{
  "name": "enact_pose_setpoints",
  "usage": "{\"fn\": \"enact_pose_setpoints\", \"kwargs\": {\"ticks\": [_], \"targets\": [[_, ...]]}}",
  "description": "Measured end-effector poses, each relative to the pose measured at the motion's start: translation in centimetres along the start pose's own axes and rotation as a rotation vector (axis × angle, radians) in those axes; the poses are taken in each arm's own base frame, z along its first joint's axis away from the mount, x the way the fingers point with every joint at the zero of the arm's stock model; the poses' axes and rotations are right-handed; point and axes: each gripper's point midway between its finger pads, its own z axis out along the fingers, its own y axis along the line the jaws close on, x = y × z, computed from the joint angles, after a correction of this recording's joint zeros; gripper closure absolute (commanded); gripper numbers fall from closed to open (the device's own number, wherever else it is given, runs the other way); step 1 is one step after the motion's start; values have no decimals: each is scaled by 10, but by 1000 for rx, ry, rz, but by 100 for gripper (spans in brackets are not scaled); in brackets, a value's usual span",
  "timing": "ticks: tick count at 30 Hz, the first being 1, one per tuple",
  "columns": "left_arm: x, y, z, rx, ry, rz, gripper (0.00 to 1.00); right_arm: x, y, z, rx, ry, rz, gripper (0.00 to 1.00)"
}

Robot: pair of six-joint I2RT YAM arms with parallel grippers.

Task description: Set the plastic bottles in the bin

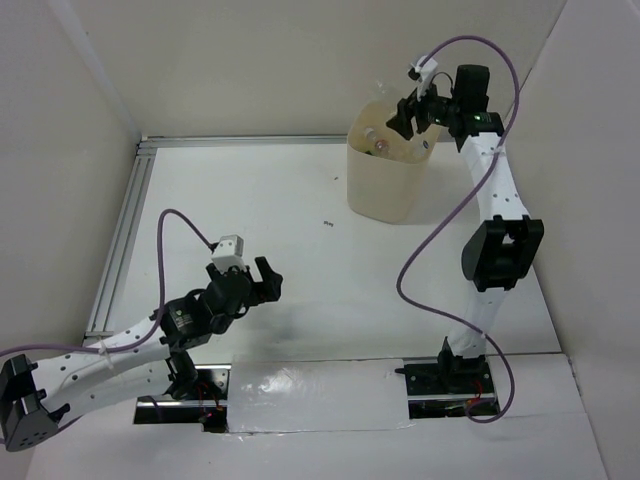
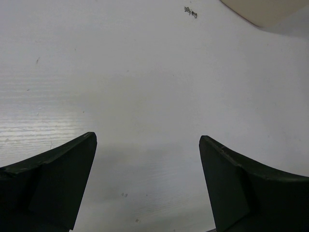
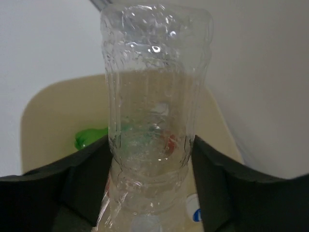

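Observation:
My right gripper (image 3: 150, 151) is letting go of a clear plastic bottle (image 3: 154, 87), its fingers on both sides of the body. The bottle hangs over the open cream bin (image 3: 41, 104). Down inside the bin lie a green bottle (image 3: 89, 137) and a white cap (image 3: 193, 212). Something red shows through the clear bottle. From above, the right gripper (image 1: 408, 118) sits over the bin (image 1: 385, 190) at the back of the table. My left gripper (image 1: 262, 280) stands open and empty above bare table, and in its own view the left gripper (image 2: 147, 145) has only white surface between its fingers.
White walls close in the table on the left, back and right. An aluminium rail (image 1: 120, 230) runs along the left edge. A small dark mark (image 1: 327, 223) lies on the table in front of the bin. A purple cable (image 1: 430, 250) hangs beside the right arm.

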Motion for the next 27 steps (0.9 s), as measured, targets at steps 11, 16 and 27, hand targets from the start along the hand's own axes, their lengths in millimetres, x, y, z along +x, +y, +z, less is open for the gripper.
{"fn": "enact_pose_setpoints", "kwargs": {"ticks": [11, 16, 27], "targets": [[-6, -11, -1, 38, -2, 31, 0, 19, 2, -1, -44, 7, 157, 0], [-15, -22, -2, 70, -11, 69, 0, -26, -16, -52, 155, -5, 201, 0], [-57, -67, -4, 188, -77, 101, 0, 25, 77, -188, 493, 149, 323, 0]]}}
